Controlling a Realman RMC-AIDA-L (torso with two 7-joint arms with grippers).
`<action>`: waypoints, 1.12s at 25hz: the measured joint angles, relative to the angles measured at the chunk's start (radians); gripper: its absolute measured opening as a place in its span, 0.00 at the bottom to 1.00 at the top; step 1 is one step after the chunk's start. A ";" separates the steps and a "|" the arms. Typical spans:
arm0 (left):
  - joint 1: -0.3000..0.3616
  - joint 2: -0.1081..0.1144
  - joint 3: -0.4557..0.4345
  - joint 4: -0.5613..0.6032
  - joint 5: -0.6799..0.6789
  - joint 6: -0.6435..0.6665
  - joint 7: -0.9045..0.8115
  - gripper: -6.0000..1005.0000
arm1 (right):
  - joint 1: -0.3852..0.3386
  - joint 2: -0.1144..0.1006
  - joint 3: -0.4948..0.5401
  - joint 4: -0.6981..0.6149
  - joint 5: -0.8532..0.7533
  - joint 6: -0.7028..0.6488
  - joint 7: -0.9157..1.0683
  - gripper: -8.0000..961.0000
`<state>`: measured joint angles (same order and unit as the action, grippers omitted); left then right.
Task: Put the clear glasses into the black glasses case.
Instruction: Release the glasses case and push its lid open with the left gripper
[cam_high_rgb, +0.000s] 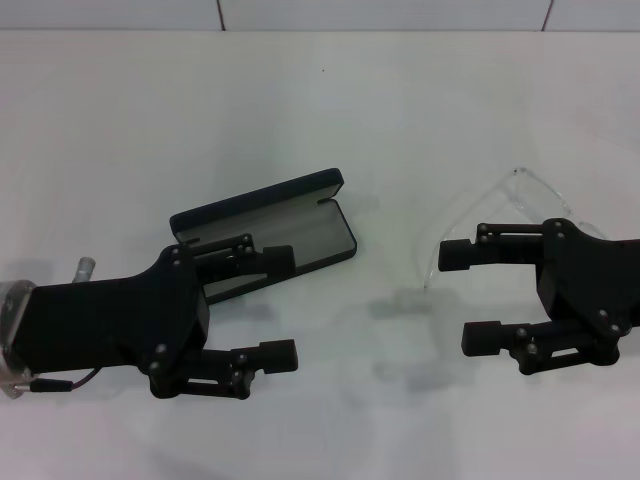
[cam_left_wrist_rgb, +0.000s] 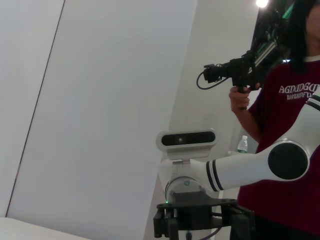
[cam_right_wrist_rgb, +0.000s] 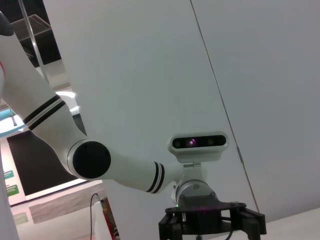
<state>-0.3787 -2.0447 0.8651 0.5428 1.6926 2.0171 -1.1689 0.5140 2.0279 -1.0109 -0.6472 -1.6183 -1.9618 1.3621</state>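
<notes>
Two grippers are seen in the head view, both with fingers spread wide and nothing held between them. The left gripper (cam_high_rgb: 285, 305) is placed at about 7 o'clock of the scene, its fingers pointing toward 3 o'clock. Its upper finger (cam_high_rgb: 270, 258) is seen over the open tray of the black glasses case (cam_high_rgb: 300, 215); whether contact is made cannot be told. Its lower finger (cam_high_rgb: 270, 357) is set over bare table, apart from the case.

The case is found just left of the scene's centre, lying open with the lid raised along the 12 o'clock side and the grey lining exposed. Its long axis is tilted, the end toward 3 o'clock being higher in the view than the other end.

The right gripper (cam_high_rgb: 470, 295) is placed at about 4 o'clock, its fingers pointing toward 9 o'clock. The clear glasses (cam_high_rgb: 520, 185) are found at about 2 o'clock, outside the case and well apart from it, resting on the white table (cam_high_rgb: 320, 110). One thin arm of the glasses is run down beside the tip of the right gripper's upper finger (cam_high_rgb: 460, 253); contact cannot be confirmed.

In the left wrist view the robot's right wrist camera (cam_left_wrist_rgb: 187, 140) is shown, with a person in a dark red shirt (cam_left_wrist_rgb: 290, 110) beside it, a camera rig (cam_left_wrist_rgb: 235, 72) being held up. In the right wrist view the left wrist camera (cam_right_wrist_rgb: 197, 143) is shown against a pale wall.
</notes>
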 joint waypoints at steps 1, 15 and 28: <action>-0.001 0.000 0.000 0.000 0.000 0.000 0.000 0.87 | 0.000 0.000 0.000 0.000 0.000 0.000 0.000 0.80; -0.008 0.002 -0.023 0.011 -0.057 0.002 -0.014 0.85 | -0.009 -0.002 0.011 0.000 0.002 0.018 -0.022 0.80; -0.159 -0.044 0.008 0.668 0.246 -0.354 -0.637 0.83 | -0.141 -0.059 0.342 -0.010 0.026 -0.036 -0.027 0.79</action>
<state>-0.5373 -2.0885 0.8727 1.2105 1.9387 1.6633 -1.8057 0.3735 1.9685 -0.6690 -0.6570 -1.5925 -1.9976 1.3347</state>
